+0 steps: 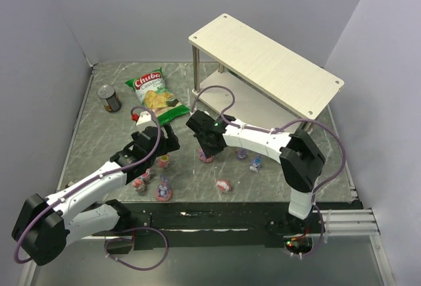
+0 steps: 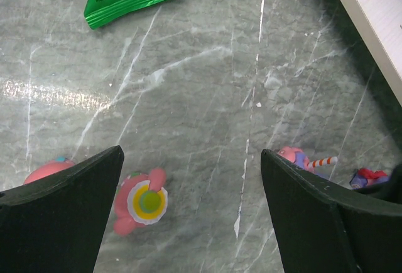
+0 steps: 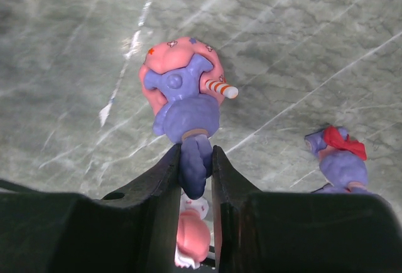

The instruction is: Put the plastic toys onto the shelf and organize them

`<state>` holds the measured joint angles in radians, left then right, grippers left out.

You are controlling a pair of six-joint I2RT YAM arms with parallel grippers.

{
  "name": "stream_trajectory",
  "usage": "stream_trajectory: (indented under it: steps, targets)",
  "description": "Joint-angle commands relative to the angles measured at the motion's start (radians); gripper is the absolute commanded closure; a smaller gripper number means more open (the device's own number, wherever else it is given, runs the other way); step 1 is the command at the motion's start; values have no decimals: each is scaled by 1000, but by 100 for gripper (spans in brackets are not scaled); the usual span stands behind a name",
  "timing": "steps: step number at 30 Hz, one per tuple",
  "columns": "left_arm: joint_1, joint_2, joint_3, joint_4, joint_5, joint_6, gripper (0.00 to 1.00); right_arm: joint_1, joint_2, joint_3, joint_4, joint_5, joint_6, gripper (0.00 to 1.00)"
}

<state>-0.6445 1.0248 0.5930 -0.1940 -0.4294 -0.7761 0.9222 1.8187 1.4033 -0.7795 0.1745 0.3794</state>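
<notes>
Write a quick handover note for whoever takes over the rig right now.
Left hand: open, empty, low over a pink toy.
Right hand: shut on a purple-and-pink toy, near the table.
Shelf: no toys seen on it.
Done: nothing shelved.
Left: shelve the held toy, then the other toys scattered on the table.

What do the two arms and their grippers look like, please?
The left arm and right arm have white links, bulky black joints and looping purple cables. The left gripper and right gripper each have two flat matte black fingers.
</notes>
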Motion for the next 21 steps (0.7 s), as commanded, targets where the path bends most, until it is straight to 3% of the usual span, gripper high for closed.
stream_trajectory:
  steps: [1,4,10,16,21]
  targets:
    - [3,-14,36,-1,6,-20,4,-13,1,37,-9,16,30,57]
    - [3,-20,45,-10,0,-23,4,-9,-22,23,11,4,6,37]
    - [3,-25,82,-16,14,8,4,-13,-111,-33,112,-43,-112,18]
    - [6,-23,108,-13,38,44,4,-38,-203,-93,192,-76,-267,14]
    - [6,-32,99,2,69,57,4,-86,-252,-162,230,-194,-439,20]
